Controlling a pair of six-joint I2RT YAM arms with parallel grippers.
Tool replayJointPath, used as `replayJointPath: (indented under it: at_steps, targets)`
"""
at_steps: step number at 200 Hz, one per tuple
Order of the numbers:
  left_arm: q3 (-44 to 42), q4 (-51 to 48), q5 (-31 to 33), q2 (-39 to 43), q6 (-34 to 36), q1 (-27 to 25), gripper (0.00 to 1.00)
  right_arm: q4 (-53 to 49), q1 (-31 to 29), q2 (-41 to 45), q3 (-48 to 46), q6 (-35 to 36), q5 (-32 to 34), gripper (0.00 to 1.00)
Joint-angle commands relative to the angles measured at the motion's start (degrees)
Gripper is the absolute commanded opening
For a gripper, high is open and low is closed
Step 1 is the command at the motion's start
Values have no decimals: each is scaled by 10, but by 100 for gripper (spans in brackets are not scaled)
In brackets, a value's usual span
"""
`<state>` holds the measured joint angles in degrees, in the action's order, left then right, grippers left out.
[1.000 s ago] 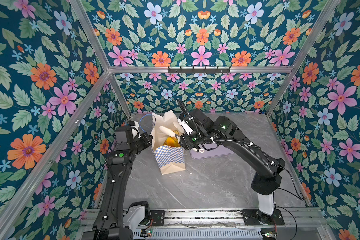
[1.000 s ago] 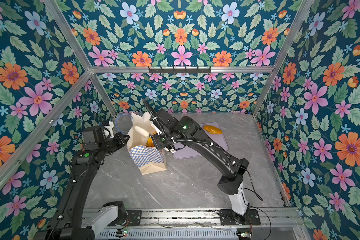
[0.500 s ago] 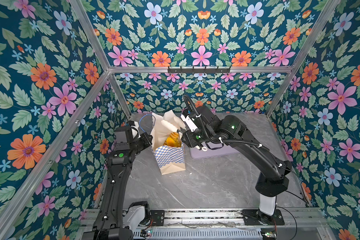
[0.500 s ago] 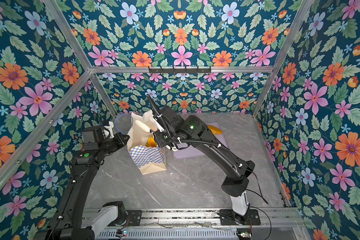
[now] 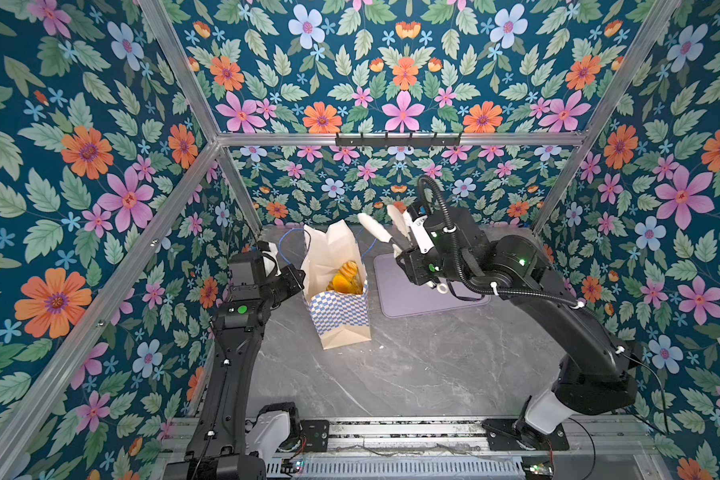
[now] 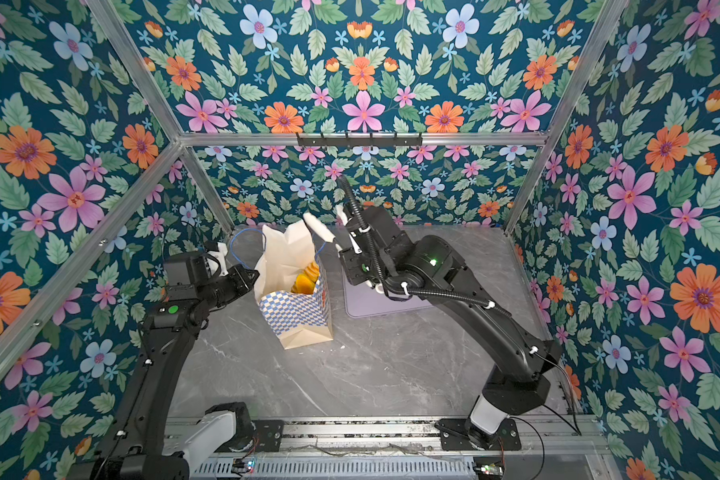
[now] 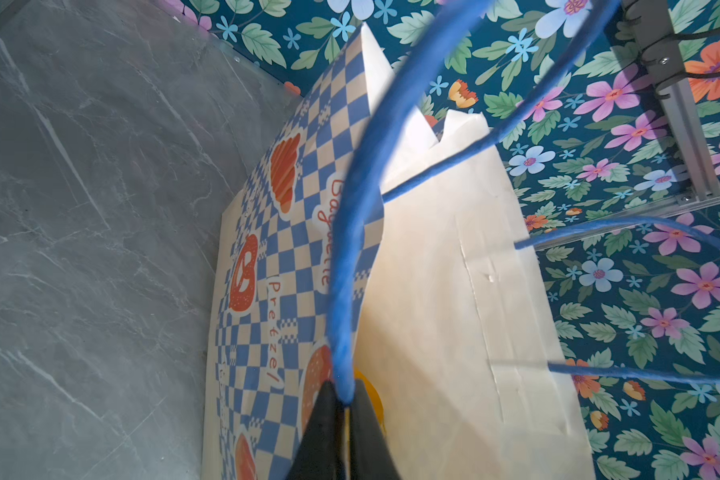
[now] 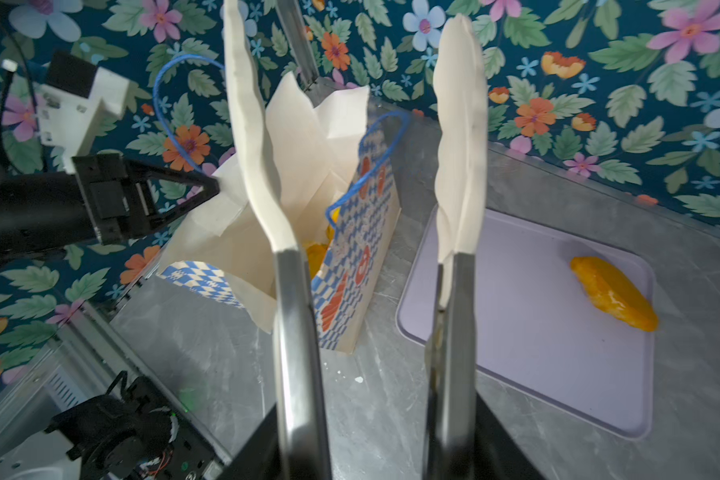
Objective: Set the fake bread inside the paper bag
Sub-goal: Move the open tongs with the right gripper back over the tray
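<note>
1. The right fingers (image 8: 460, 124) have lifted away from the mouth of the paper bag (image 5: 341, 307) and drawn back toward the lilac tray (image 5: 424, 299). They now stand apart with nothing between them, raised above the gap between bag and tray.
2. The left fingers (image 7: 325, 432) are closed on the blue cord handle (image 7: 345, 270) at the bag's rim.
3. The bag stands upright on the counter (image 5: 412, 365), mouth open, near the tray.
4. Golden pieces of fake bread (image 5: 343, 276) lie inside the bag, and one long piece (image 8: 613, 293) lies on the tray.
</note>
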<state>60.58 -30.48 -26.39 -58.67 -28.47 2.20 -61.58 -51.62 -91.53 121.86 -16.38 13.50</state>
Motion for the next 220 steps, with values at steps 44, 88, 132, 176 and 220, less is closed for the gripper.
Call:
replayJointPath:
  at_steps: [44,88,132,176,220]
  targets:
    - [8,1,-2,-7,3,0,11,48,99,84,-122,-19,-1,53]
    - [9,4,-4,-9,3,0,11,102,200,133,-235,-78,-128,53]
    - [8,3,-4,-7,3,0,11,175,287,150,-329,-149,-252,53]
    - [5,4,-5,-6,2,0,11,255,356,154,-410,-220,-354,53]
    - [4,6,-4,-7,1,0,11,349,447,159,-504,-297,-462,53]
